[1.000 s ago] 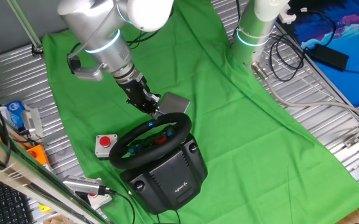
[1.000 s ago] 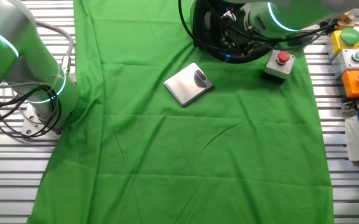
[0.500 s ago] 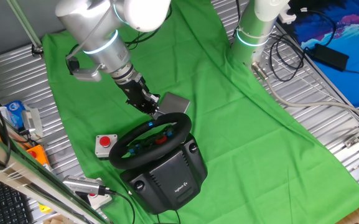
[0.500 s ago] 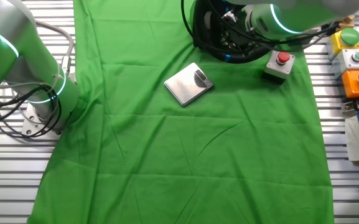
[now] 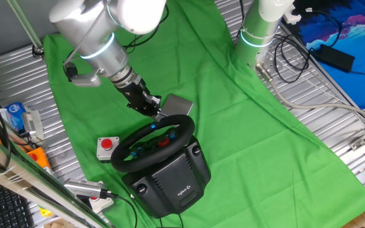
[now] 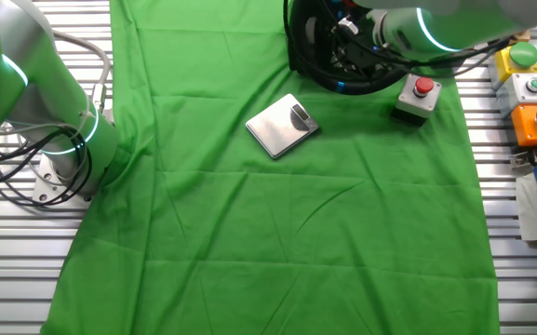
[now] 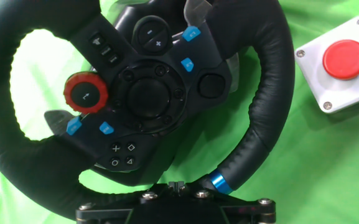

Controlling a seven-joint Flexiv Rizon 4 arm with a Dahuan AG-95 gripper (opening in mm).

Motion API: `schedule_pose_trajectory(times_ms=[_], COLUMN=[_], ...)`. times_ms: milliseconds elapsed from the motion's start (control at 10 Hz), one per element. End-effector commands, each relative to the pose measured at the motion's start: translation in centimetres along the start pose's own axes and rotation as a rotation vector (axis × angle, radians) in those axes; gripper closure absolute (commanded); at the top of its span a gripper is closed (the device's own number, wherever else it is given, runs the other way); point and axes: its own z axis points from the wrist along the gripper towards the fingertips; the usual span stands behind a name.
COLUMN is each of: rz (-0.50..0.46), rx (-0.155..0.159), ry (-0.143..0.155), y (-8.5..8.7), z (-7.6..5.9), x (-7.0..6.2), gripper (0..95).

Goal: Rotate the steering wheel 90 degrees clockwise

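The black steering wheel [image 5: 183, 130] sits on its bulky black base [image 5: 173, 180] at the near end of the green cloth. My gripper [image 5: 155, 113] is at the far side of the rim. In the hand view the hub [image 7: 148, 93] with its blue buttons and red dial fills the frame. The rim's blue stripe [image 7: 218, 182] lies just right of my gripper [image 7: 176, 185], whose fingertips stand together at the rim's edge with nothing between them. In the other fixed view the arm covers most of the steering wheel [image 6: 328, 70] and the gripper shows dark against it.
A small grey box with a red button [image 5: 108, 147] [image 6: 420, 96] [image 7: 339, 63] stands beside the wheel. A flat grey plate [image 5: 177, 105] [image 6: 283, 127] lies just beyond my gripper. A second arm's base [image 5: 258, 31] stands at the cloth's far edge. More button boxes [image 6: 529, 88] line one side.
The arm's upper joints have swung slightly to the left. The gripper stays at the rim, and the wheel looks unturned.
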Motion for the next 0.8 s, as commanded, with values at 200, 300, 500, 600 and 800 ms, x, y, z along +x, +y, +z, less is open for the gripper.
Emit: schedule_pose_trajectory(times_ms=[200, 300, 500, 600, 800], rz=[0.009, 0.013, 0.015, 0.013, 0.007], rx=[0.009, 0.010, 0.016, 0.019, 0.011], ry=[0.004, 0.004, 0.012, 0.015, 0.008], y=[0.04, 0.04, 0.05, 0.07, 0.33], z=[0.00, 0.00, 0.02, 0.17, 0.70], x=[0.08, 0.08, 0.10, 0.15, 0.46], gripper=[95.0, 95.0, 95.0, 95.0, 95.0])
